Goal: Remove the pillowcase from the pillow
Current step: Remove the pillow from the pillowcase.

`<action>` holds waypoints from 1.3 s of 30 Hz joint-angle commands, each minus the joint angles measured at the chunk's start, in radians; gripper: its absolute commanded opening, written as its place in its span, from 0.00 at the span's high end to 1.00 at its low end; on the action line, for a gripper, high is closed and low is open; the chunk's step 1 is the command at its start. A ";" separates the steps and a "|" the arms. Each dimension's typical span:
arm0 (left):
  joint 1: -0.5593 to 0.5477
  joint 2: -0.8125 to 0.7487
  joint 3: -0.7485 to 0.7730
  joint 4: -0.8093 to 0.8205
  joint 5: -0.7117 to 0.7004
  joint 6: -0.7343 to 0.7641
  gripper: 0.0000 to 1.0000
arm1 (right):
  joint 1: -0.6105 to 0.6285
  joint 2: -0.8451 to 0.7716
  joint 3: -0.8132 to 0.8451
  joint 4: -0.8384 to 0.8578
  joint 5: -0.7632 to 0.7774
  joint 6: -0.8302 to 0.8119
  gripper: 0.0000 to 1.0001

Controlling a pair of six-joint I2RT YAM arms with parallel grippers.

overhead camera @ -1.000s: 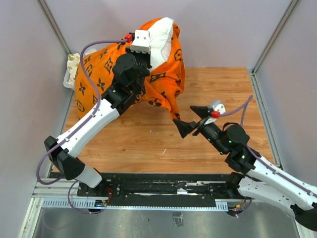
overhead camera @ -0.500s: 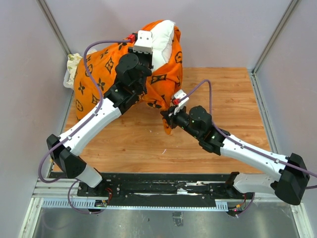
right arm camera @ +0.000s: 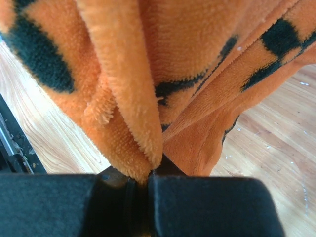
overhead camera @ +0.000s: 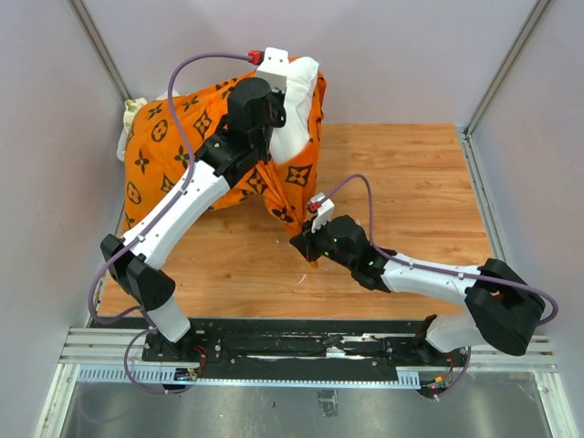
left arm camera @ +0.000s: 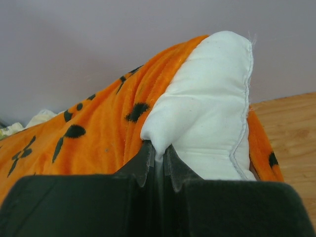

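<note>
The big plump plain white pillow [overhead camera: 299, 96] stands on end at the far side of the wooden table [overhead camera: 411, 182], and only its upper end is bare. The large soft orange pillowcase with black flower and circle motifs [overhead camera: 169, 151] wraps the rest, spreading down and to the left of that bare end. The left gripper [left arm camera: 158, 155] is closed on a pinched fold of the pillow's white corner and holds the bare end up. The right gripper [overhead camera: 306, 245] sits below the pillow's bare end and nearer the arm bases, clamped on a hanging edge of the pillowcase. A taut strip of orange cloth runs between the two. Judging by the bulk under the print, the pillow's long axis slopes from the bare end down to the left. The right gripper's hold therefore lies off to one side of that axis rather than along it. The cloth will probably have to be drawn down and away from the bare end while the left gripper keeps the pillow lifted. The overhead view shows this whole layout but mostly hides the left gripper's fingers. The left wrist view shows the jaws pressed together on white stuffing, with orange plush just left of it. The right wrist view shows folded fleece with a raw fringed edge caught between shut jaws just above the boards.
</note>
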 commanded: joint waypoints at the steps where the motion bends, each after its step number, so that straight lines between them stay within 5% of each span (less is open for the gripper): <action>1: 0.070 -0.028 0.173 0.189 -0.066 0.031 1.00 | 0.020 0.075 -0.046 -0.175 -0.070 0.069 0.99; 9: 0.135 -0.062 0.177 0.143 -0.043 0.029 1.00 | 0.001 0.069 -0.142 -0.133 -0.055 0.136 0.99; 13: 0.139 -0.120 0.071 0.169 0.042 0.011 1.00 | 0.000 -0.054 -0.063 -0.235 0.017 0.010 0.86; 15: 0.139 -0.134 0.037 0.172 0.056 0.003 1.00 | -0.008 -0.153 -0.019 -0.260 0.013 -0.076 0.68; 17: 0.138 -0.145 0.002 0.176 0.078 0.004 1.00 | -0.024 -0.263 0.015 -0.262 -0.023 -0.134 0.29; 19: 0.139 -0.169 -0.049 0.191 0.127 0.001 1.00 | -0.047 -0.371 0.045 -0.262 -0.047 -0.162 0.01; 24: 0.139 -0.240 -0.191 0.269 0.189 -0.013 1.00 | -0.115 -0.483 0.102 -0.212 -0.058 -0.114 0.02; 27: 0.138 -0.268 -0.263 0.305 0.236 -0.025 1.00 | -0.121 -0.383 0.217 -0.284 -0.075 -0.068 0.01; 39: 0.138 -0.270 -0.271 0.303 0.261 -0.052 1.00 | -0.115 0.009 0.399 -0.161 -0.287 0.047 0.31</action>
